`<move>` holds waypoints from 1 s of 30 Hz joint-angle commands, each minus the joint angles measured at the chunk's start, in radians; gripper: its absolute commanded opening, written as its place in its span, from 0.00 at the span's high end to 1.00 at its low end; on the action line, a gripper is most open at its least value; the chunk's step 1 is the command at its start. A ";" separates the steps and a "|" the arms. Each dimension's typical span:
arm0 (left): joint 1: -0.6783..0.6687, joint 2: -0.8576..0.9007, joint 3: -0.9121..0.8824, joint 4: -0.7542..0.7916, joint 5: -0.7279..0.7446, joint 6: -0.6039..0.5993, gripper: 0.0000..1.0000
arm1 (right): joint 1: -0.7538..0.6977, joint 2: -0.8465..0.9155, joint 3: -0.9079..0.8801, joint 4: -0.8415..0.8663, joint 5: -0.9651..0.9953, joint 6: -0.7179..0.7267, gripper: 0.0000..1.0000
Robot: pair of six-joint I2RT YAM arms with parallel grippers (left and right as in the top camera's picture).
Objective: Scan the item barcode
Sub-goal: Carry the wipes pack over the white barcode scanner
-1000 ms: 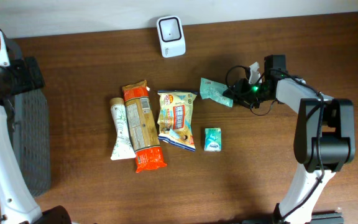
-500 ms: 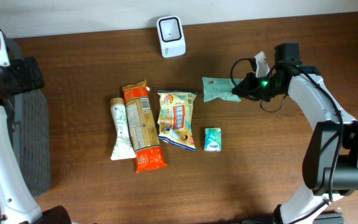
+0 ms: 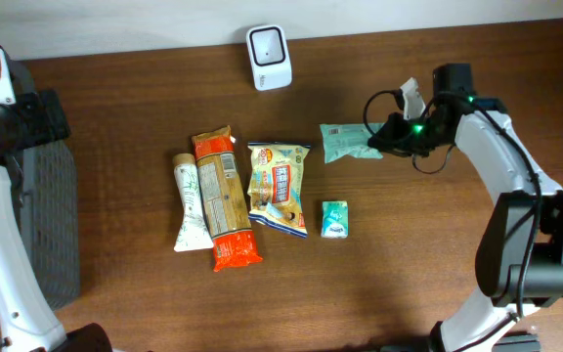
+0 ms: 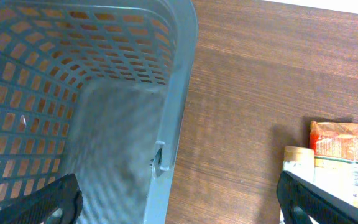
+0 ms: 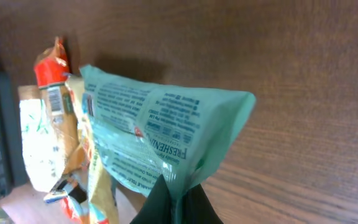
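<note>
My right gripper (image 3: 377, 144) is shut on the edge of a mint-green packet (image 3: 345, 143), holding it off the table right of centre. In the right wrist view the green packet (image 5: 160, 134) hangs from the pinched fingertips (image 5: 160, 202), its printed text side toward the camera. The white barcode scanner (image 3: 268, 57) stands at the table's back edge, to the upper left of the packet. My left gripper (image 4: 179, 202) is open over the rim of the grey basket (image 4: 176, 124), nothing between its fingers.
On the table lie a white-green tube (image 3: 190, 203), an orange cracker pack (image 3: 223, 196), a snack bag (image 3: 279, 188) and a small green packet (image 3: 333, 219). The grey basket (image 3: 42, 196) stands at the far left.
My right gripper closed on the green packet, lifted it off the table and shifted it slightly right. The left arm has not moved.
</note>
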 commanded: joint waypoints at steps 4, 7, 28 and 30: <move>0.002 -0.011 0.005 0.000 -0.004 0.013 0.01 | 0.005 -0.013 0.101 -0.065 -0.058 -0.071 0.96; 0.002 -0.011 0.005 0.000 -0.004 0.013 0.01 | 0.011 -0.013 0.146 -0.112 -0.057 -0.078 0.96; 0.002 -0.011 0.005 0.000 -0.004 0.013 0.01 | 0.156 -0.056 0.611 -0.340 -0.269 -0.278 0.96; 0.002 -0.011 0.005 0.000 -0.003 0.013 0.01 | 0.162 -0.079 0.659 -0.373 -0.213 -0.258 0.96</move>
